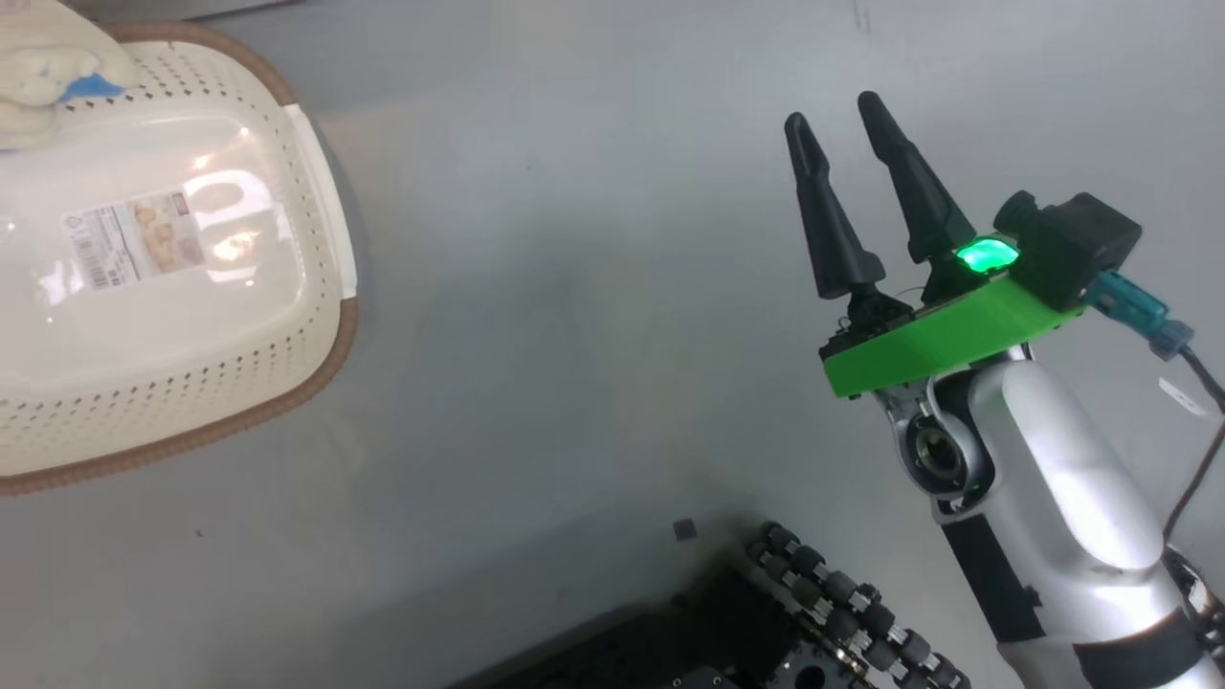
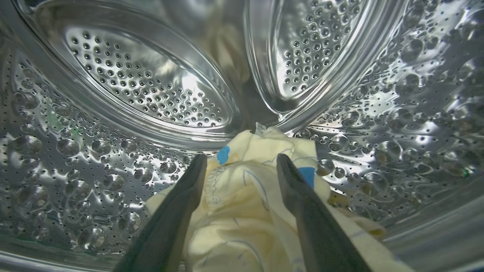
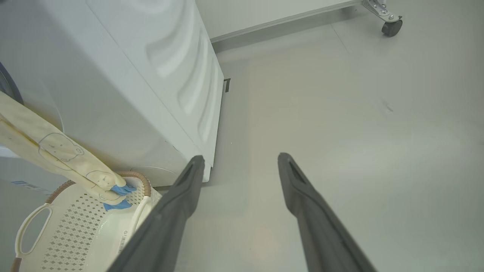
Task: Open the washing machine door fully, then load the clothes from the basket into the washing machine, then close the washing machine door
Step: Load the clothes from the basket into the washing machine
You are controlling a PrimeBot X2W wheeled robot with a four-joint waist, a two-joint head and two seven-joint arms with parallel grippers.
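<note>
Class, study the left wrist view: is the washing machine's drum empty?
No, a pale yellow garment with blue patches lies inside the steel drum.

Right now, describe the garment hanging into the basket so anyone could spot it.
Find the white washing machine; a cream perforated basket sits at its foot. A pale yellow garment with bear outlines slants from the machine's front into it; its blue-trimmed end lies by the basket's brown rim.
</note>
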